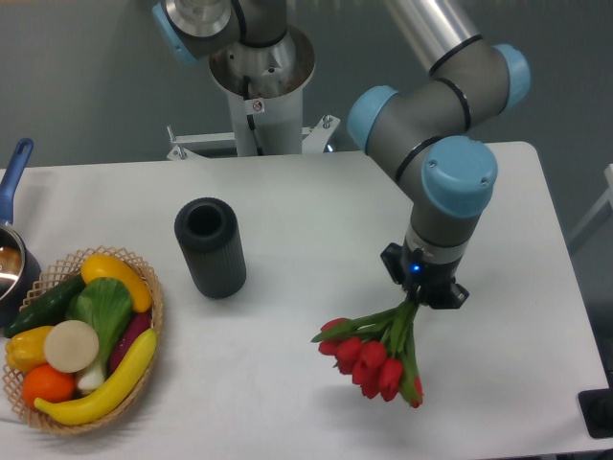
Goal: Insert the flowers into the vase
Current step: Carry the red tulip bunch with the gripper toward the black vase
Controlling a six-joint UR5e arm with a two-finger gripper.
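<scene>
The flowers [369,353], a bunch of red tulip buds on green stems, hang buds-down at the lower right of the table. My gripper [419,295] is shut on the stem ends, right above the buds. The vase [210,246], a black ribbed cylinder with its round mouth facing up, stands upright on the white table well to the left of the gripper. Nothing shows inside its mouth.
A wicker basket [150,326] of toy fruit and vegetables sits at the front left. A blue-handled pot [11,251] pokes in at the left edge. The arm's base column [257,86] stands behind the table's far edge.
</scene>
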